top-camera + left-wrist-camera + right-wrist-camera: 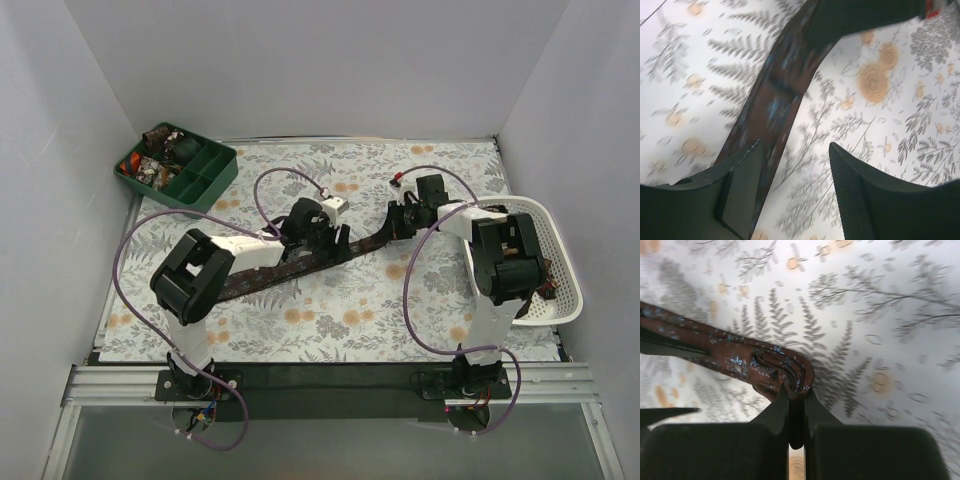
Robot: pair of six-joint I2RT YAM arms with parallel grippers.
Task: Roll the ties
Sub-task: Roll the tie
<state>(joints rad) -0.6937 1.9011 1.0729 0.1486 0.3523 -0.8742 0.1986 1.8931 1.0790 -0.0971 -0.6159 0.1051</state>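
Observation:
A long brown tie [300,262] with small pale flowers lies slantwise across the flowered cloth [350,320]. My right gripper [400,222] is shut on its right end, which is folded into a small coil [782,371] between the fingertips [776,407]. My left gripper [312,238] is open over the tie's middle; in the left wrist view the tie [775,105] runs under the left finger [742,185], and the right finger [860,200] stands over bare cloth. More ties [545,292] lie in the white basket.
A white lattice basket [560,250] stands at the right edge beside my right arm. A dark green divided tray [205,185] with coiled ties [165,150] sits at the back left. White walls close in three sides.

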